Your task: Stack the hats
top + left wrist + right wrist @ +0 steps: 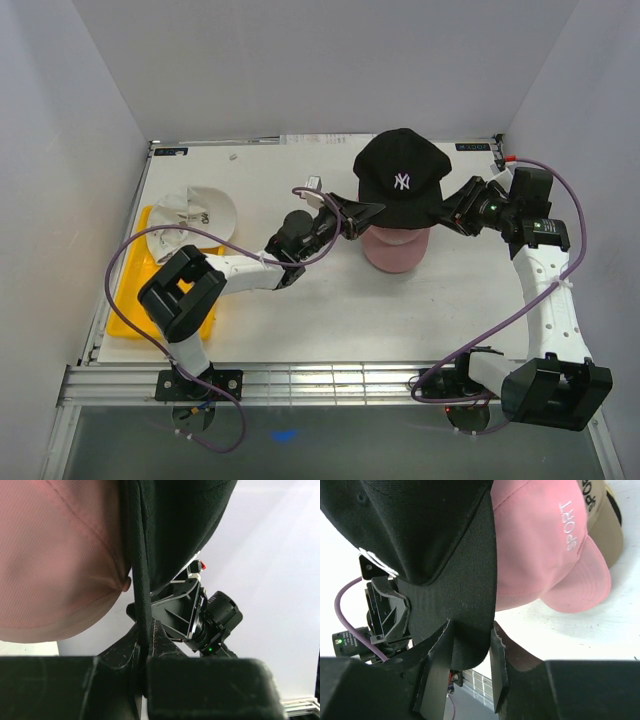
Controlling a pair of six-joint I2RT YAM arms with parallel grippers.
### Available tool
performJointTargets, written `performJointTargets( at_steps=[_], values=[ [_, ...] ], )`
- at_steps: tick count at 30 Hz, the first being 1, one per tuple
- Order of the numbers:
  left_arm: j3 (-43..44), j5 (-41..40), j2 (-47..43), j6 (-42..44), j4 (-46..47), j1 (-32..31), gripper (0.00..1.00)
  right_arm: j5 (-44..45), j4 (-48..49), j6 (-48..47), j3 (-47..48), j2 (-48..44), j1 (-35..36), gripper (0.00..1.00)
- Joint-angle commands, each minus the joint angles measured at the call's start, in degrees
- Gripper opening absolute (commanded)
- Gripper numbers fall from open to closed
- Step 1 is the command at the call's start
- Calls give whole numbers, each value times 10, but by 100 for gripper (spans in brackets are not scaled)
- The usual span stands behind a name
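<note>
A black cap with a white logo (400, 180) hangs just above a pink cap (397, 250) at the table's back centre. My left gripper (368, 211) is shut on the black cap's left edge. In the left wrist view the fabric rim (141, 590) is pinched between my fingers (165, 642), and the pink cap (55, 555) is beside it. My right gripper (438, 213) is shut on the black cap's brim (470, 610). The right wrist view shows the pink cap (540, 545) lying on a tan cap (605, 525). A white cap (200, 212) lies at the left.
A shallow yellow tray (135, 320) sits at the table's left edge, with the white cap resting on its far end. White walls enclose the back and both sides. The arm cables loop over the near part of the table.
</note>
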Motion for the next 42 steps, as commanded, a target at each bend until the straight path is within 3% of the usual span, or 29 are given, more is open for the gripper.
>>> performJointTargets(
  at_steps=[1, 42],
  values=[
    [-9, 124, 3, 29, -13, -60, 0, 2, 38, -34, 30, 3, 11, 30],
    [-103, 140, 63, 14, 80, -87, 0, 58, 63, -87, -155, -61, 11, 27]
  ],
)
